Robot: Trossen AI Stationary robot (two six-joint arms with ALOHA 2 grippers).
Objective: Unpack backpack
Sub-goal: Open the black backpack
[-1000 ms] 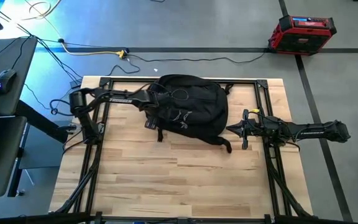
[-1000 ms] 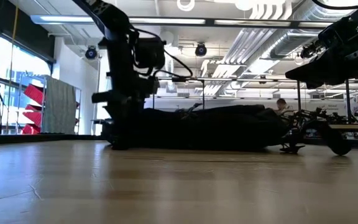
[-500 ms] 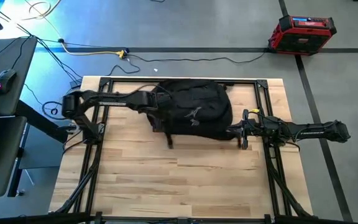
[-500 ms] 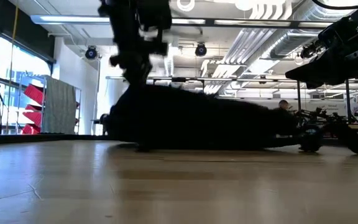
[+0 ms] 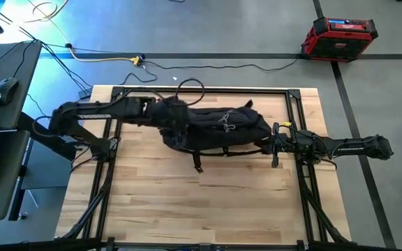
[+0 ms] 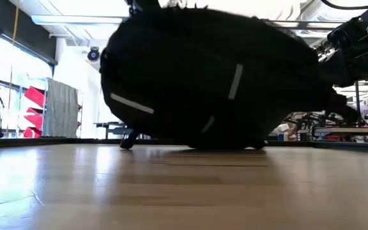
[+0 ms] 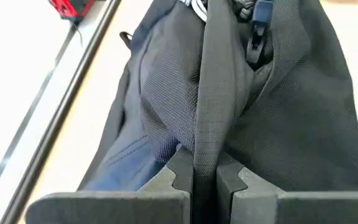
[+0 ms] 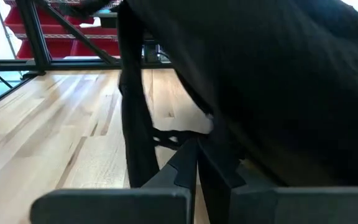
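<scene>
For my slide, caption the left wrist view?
Left gripper pinching a fold of the black backpack.

Left gripper (image 7: 205, 177) jaws clamped; right gripper (image 8: 197, 163) jaws closed.

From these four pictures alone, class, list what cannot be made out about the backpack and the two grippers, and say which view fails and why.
- Backpack contents: no view looks inside; the fabric hides them.
- Zipper open or shut: too small in the high view, folded fabric covers it in the left wrist view.
- Left gripper: pinches a fabric fold; which part, cannot tell.
- Right gripper: grips a strap, its far end cut off.
- Low view: the backpack blocks both grippers.
</scene>
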